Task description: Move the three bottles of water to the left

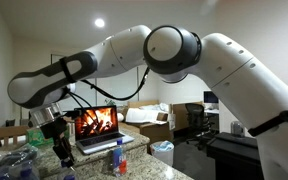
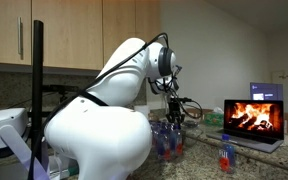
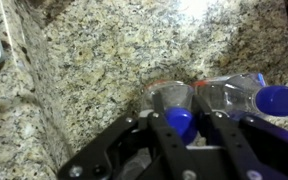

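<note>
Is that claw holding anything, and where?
The gripper straddles one bottle at its blue-capped top; whether it actually clamps it cannot be told.

On the counter (image 2: pixel 282 162) in an exterior view, the laptop (image 2: pixel 254 115) stood toward the right end, with a lone bottle (image 2: pixel 225 157) in front of it, nearer the camera. Several other bottles (image 2: pixel 164 140) stood close together, well to the left of that one and directly under the gripper (image 2: pixel 174 118). In the wrist view, one of them sat between the fingers (image 3: pixel 160 132), another just beside it on the right
</note>
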Robot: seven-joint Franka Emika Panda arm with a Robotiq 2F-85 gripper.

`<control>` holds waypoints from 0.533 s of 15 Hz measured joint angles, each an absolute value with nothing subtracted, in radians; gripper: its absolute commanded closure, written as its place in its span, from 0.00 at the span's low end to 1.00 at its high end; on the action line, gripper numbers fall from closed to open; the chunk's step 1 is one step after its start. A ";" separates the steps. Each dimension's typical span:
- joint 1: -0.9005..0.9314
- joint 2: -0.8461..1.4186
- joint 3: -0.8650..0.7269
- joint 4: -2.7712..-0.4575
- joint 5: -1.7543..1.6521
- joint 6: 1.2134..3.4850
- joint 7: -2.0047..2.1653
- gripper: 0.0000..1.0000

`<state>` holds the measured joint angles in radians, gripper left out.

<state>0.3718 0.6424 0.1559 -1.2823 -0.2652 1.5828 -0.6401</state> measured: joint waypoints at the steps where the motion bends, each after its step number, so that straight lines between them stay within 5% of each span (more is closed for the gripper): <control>1: 0.372 0.642 0.156 -1.290 -0.265 1.584 -0.640 0.85; 8: 0.369 0.631 0.156 -1.327 -0.256 1.647 -0.640 0.85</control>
